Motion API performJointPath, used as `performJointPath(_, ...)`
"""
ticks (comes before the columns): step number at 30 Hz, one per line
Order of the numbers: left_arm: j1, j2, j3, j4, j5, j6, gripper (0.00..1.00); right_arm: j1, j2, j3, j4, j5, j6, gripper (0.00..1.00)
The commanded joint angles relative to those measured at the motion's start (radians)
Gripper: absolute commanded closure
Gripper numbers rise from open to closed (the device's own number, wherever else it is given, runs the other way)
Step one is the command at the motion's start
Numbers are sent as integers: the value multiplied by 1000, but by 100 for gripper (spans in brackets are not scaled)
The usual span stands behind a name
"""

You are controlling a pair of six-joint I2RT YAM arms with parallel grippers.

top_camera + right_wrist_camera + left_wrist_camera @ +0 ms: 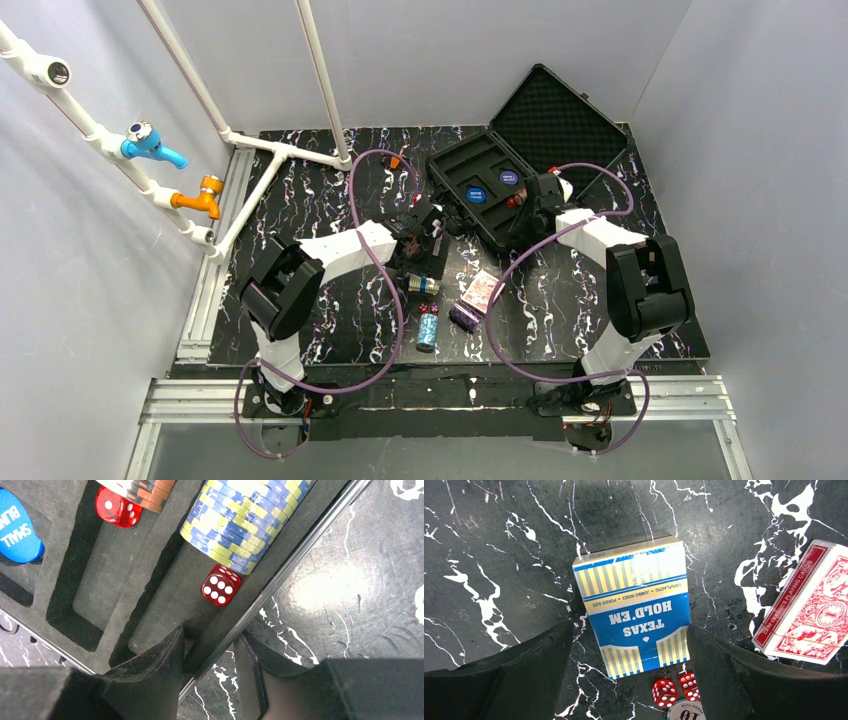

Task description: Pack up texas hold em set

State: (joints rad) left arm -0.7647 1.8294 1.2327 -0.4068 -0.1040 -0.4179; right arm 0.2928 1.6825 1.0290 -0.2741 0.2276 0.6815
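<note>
Marbled black table (pixel 330 200) | left pincer (pixel 629 632) spread astride blue deck (pixel 634 605) | right pincer (pixel 212 642) straddles case wall (pixel 300 555), grip unclear

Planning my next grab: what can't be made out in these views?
- Chip: cut by left wrist view's bottom edge.
- Chip stacks: cut by right wrist view's top edge.
- Right pincer at case rim: grip unclear, right wrist view, own fingers hide contact.
</note>
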Motion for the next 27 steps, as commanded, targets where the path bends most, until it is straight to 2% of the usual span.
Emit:
performJointPath(1,-26,43,-29,-17,-20,-3,17,-3,-54,-82,-31,6,-34,55)
performJointPath(10,-47,-2,-24,-39,-57,-32,6,-3,-153,-176,-40,-14,-49,73)
performJointPath(16,-60,-17,-3,-74,-79,-75,3,-1,-210,-231,-44,-22,-49,74)
performJointPath(27,-81,9,21,-84,-97,-69,4,16,-294,-305,-33,-54,0,74)
